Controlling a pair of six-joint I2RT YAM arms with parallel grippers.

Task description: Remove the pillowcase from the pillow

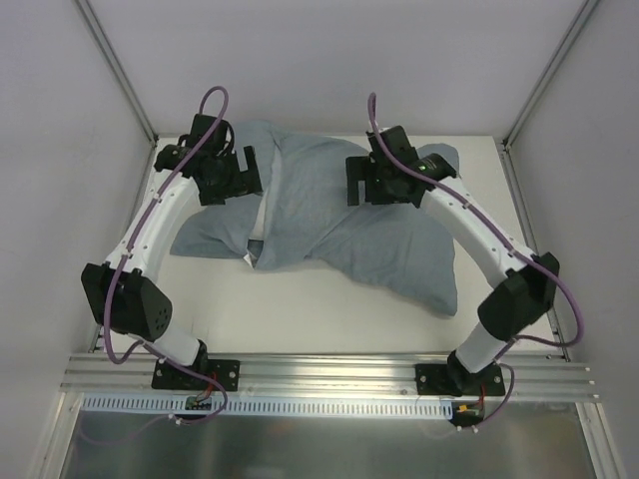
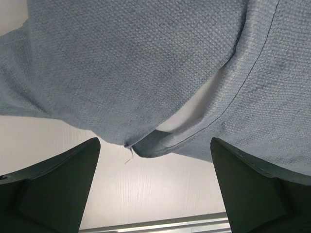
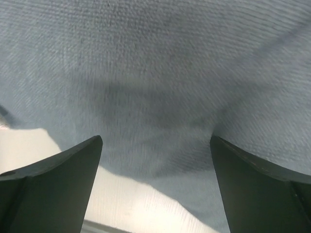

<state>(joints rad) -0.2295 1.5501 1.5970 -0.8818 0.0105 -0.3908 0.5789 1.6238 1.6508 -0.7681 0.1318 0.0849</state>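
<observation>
A: Position of the pillowcase [image 1: 329,220] to be logged.

B: It is laid rumpled across the middle and far part of the desk [image 1: 300,309], plain grey-blue face up. No stripes are seen. The pillow [image 1: 259,232] is judged to be almost wholly inside. Only a narrow white sliver is exposed at the near-left opening, and it is also seen between two hemmed edges in the left wrist view [image 2: 197,104].

A: Hands?

B: The left hand [image 2: 154,145] is held with its fingers spread apart and nothing between them, above the desk just short of the corner of the opening. The right hand [image 3: 155,143] is likewise spread wide, over a broad fold of cloth further right. Whether the cloth is touched there cannot be told.

A: Reason for that placement?

B: The left hand is judged to be set at the opening so that one hem can be pinched. The right is placed over the closed bulk, where the filling could be pinned or the cloth tugged. Removal is judged barely begun.

A: Risk noted?

B: The pillow could be pinched together with the cloth. A thin grip on the hem alone is called for.
</observation>
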